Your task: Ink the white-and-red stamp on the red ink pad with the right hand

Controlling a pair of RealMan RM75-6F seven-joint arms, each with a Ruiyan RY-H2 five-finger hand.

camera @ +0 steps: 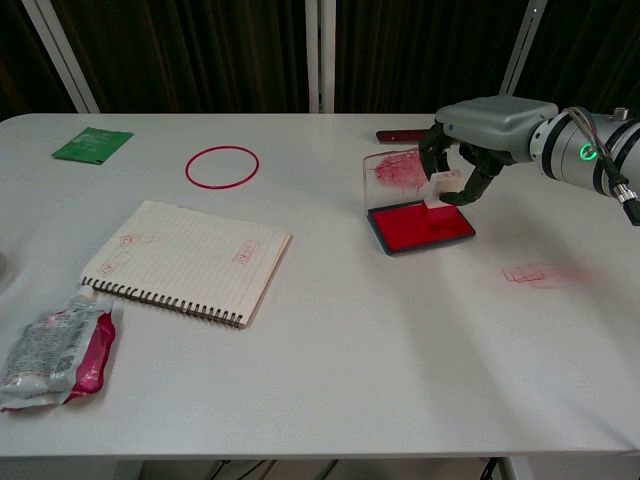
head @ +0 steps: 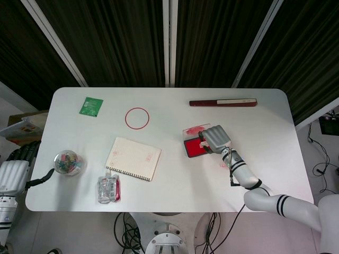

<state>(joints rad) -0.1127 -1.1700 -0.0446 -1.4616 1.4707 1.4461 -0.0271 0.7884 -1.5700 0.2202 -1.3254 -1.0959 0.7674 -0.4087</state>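
The right hand (camera: 478, 135) is curled around the stamp (camera: 439, 188), pinching it between its fingertips and holding it directly over the ink pad (camera: 421, 225); the stamp's lower end sits at the red inked face, near the pad's far edge, though whether it actually touches cannot be told. The pad's clear lid (camera: 405, 170) stands open just behind the stamp, smeared with red. On the surface (camera: 400, 350) nearer the robot than the hand lies a faint red stamped mark (camera: 535, 272). Beyond the hand, close to the far edge, lies a long dark red bar (head: 223, 102). Well off to the hand's left sit a spiral notebook (camera: 188, 260), a red ring (camera: 222, 165), a green packet (camera: 91, 143) and a crumpled pouch (camera: 55, 345). The left hand (head: 15, 170) hangs off the surface's near left corner, holding nothing, its fingers straight and pointing away from the robot, just beside a small clear tub of clips (head: 67, 163).
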